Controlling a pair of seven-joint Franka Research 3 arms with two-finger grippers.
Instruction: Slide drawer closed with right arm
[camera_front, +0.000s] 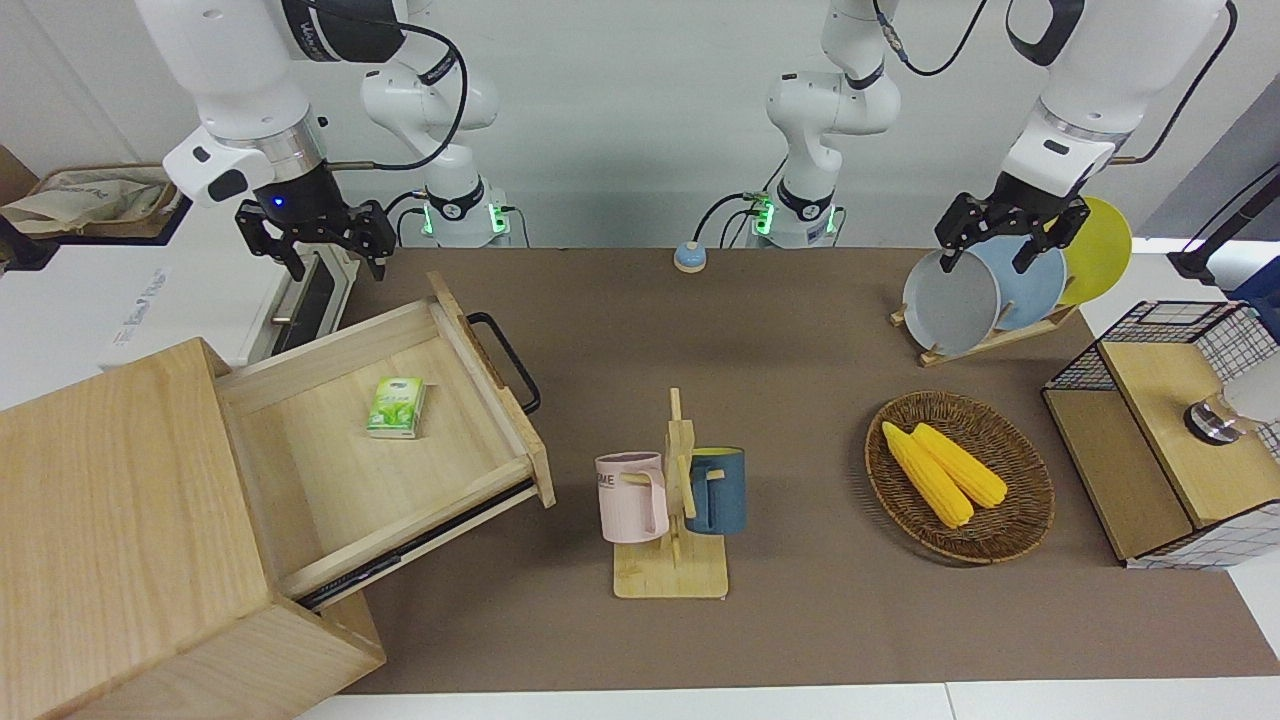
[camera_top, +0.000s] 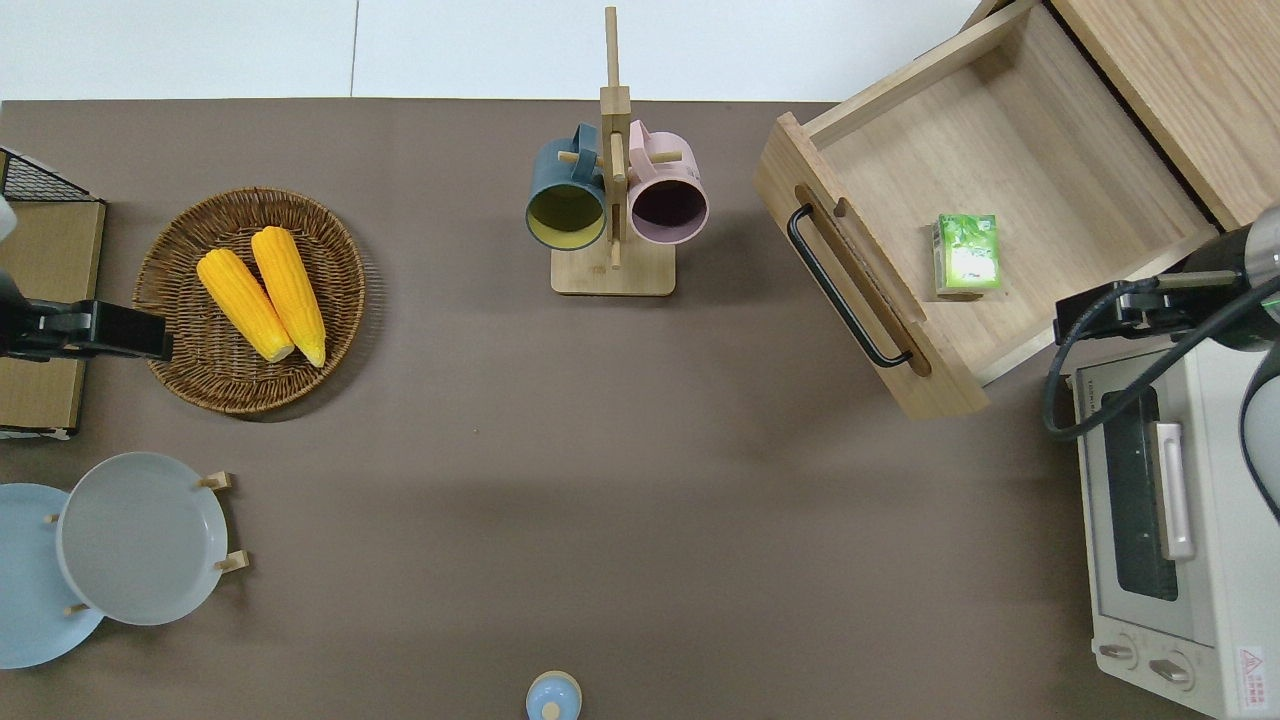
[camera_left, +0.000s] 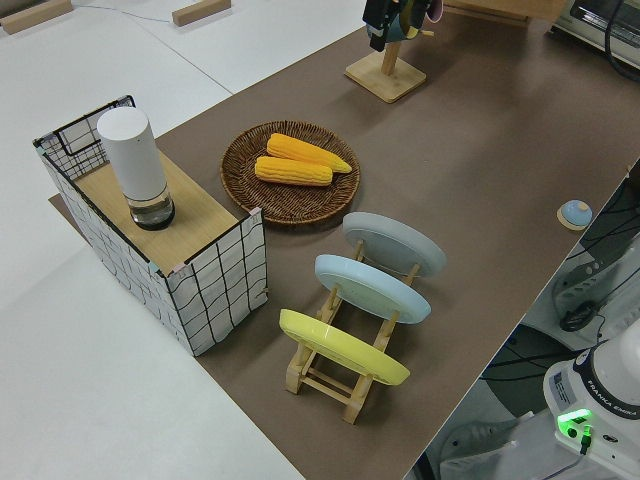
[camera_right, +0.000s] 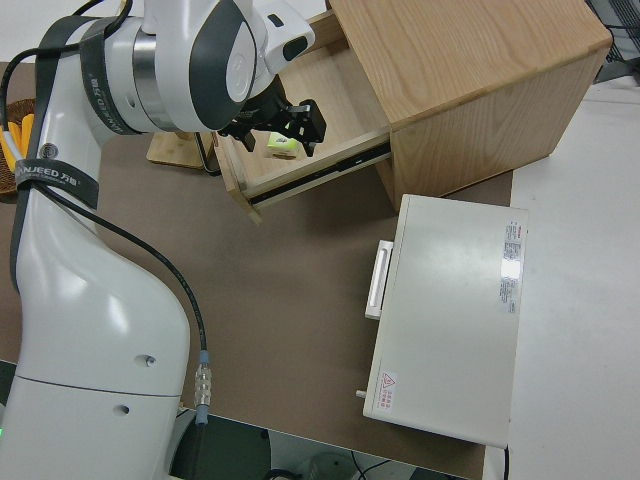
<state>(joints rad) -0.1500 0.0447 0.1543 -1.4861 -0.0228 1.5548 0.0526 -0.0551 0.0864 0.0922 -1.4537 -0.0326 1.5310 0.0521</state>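
Observation:
The light-wood drawer (camera_front: 400, 480) stands pulled far out of the big wooden cabinet (camera_front: 120, 530), angled toward the table's middle. Its black loop handle (camera_front: 507, 360) faces the mug stand. A green packet (camera_front: 397, 407) lies on the drawer floor (camera_top: 1050, 170). My right gripper (camera_front: 318, 245) hangs open in the air with nothing between its fingers; from overhead the right gripper (camera_top: 1125, 305) is over the drawer's corner nearest the robots, by the toaster oven. The side view shows the right gripper (camera_right: 290, 125) over the drawer's edge. The left gripper (camera_front: 1005, 240) is parked, open.
A white toaster oven (camera_top: 1170, 520) sits nearer the robots than the drawer. A wooden mug stand (camera_front: 672, 500) with two mugs stands mid-table. Toward the left arm's end are a wicker basket (camera_front: 1010, 520) with corn, a plate rack (camera_front: 990, 290) and a wire crate (camera_front: 1170, 440).

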